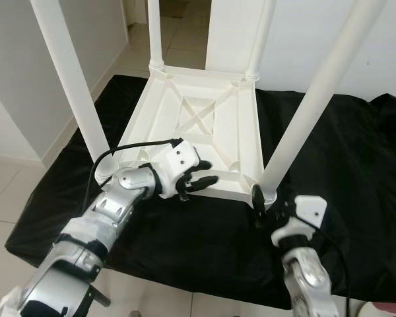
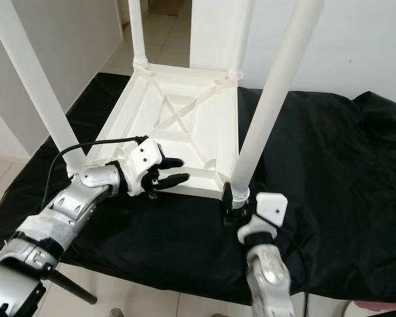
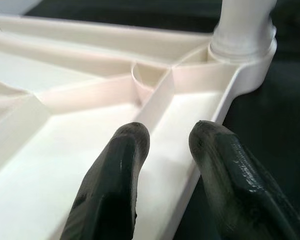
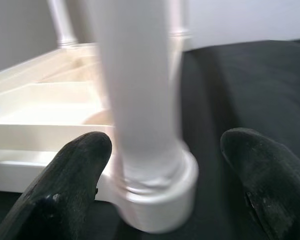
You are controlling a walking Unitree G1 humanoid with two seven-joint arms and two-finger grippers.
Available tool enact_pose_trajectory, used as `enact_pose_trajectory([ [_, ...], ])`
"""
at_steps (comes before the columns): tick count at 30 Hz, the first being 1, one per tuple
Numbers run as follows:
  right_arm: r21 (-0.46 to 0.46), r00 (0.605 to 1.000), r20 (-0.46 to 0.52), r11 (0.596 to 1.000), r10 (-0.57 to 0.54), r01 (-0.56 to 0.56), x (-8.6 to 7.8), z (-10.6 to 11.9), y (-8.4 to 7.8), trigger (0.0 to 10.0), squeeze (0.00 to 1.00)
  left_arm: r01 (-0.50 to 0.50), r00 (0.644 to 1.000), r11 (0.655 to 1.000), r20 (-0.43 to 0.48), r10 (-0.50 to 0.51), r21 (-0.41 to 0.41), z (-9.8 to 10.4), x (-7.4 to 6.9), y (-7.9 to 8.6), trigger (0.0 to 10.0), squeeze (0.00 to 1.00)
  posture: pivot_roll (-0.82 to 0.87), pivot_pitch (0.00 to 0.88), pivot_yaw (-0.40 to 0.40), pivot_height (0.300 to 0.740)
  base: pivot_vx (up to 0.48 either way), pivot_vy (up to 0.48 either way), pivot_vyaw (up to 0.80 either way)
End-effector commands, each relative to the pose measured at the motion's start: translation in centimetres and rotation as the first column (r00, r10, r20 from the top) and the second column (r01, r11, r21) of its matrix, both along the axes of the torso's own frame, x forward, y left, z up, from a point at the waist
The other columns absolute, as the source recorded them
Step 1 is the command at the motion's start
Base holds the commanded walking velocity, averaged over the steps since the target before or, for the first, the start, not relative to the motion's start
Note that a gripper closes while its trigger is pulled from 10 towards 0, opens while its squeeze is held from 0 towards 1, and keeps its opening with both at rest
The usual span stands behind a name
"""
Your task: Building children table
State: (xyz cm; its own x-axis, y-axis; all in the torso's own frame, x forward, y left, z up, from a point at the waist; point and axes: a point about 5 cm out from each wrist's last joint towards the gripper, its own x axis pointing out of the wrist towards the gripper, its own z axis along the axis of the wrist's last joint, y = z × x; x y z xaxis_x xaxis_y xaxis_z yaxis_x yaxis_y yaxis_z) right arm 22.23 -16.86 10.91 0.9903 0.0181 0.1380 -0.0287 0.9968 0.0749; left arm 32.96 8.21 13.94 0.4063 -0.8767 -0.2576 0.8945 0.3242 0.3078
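Both silver arms reached toward the white plastic children's table [image 1: 204, 125], which lay upside down on the black cloth-covered bench [image 1: 356, 172] with four white cylindrical legs [image 1: 317, 92] pointing up. Left claw [image 1: 201, 173] was released, fingers [image 3: 115, 170] slightly apart over the table's near rim. Right claw [image 4: 160, 165] was released, its fingers straddling the base of the near right leg without touching it.

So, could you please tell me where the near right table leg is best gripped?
Probably low down, just above its socket collar, coming in level from the near side. The leg is a round upright tube, so the open right hand can straddle it; its fingers already flank the base.
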Motion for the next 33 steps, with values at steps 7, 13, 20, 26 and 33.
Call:
enact_pose_trajectory([
  [7,-0.008,0.999,0.033,1.0,-0.014,0.014,-0.3,0.8,-0.9,10.0,0.0,0.099,0.995,0.987,-0.035,-0.095,0.128,-1.1,0.3,0.2,10.0,0.0,-0.11,0.0,0.04,0.74,0.0,0.0,0.0],
  [13,-0.015,0.999,0.041,0.999,-0.033,0.034,-0.4,0.8,-0.8,10.0,0.0,0.131,0.988,0.972,-0.1,-0.114,0.193,-1.9,0.8,0.9,10.0,0.0,-0.14,0.0,0.079,0.74,0.0,0.0,0.0],
  [20,-0.028,0.998,0.05,0.999,-0.043,0.044,-0.4,1.0,-1.4,10.0,0.0,0.157,0.985,0.953,-0.117,-0.131,0.257,-2.5,1.1,1.7,10.0,0.0,-0.14,0.0,0.1,0.74,0.0,0.0,0.0],
  [26,-0.039,0.997,0.057,0.998,-0.042,0.044,-0.2,1.1,-1.5,10.0,0.0,0.177,0.982,0.937,-0.122,-0.146,0.302,-2.8,1.1,1.8,10.0,0.0,-0.15,0.0,0.112,0.74,0.0,0.0,0.0],
  [33,-0.049,0.997,0.058,0.998,-0.047,0.05,-0.3,1.1,-1.8,10.0,0.0,0.311,0.945,0.907,-0.195,-0.263,0.285,-3.4,-0.6,2.4,10.0,0.0,-0.15,0.0,0.121,0.74,0.0,0.0,0.0],
])
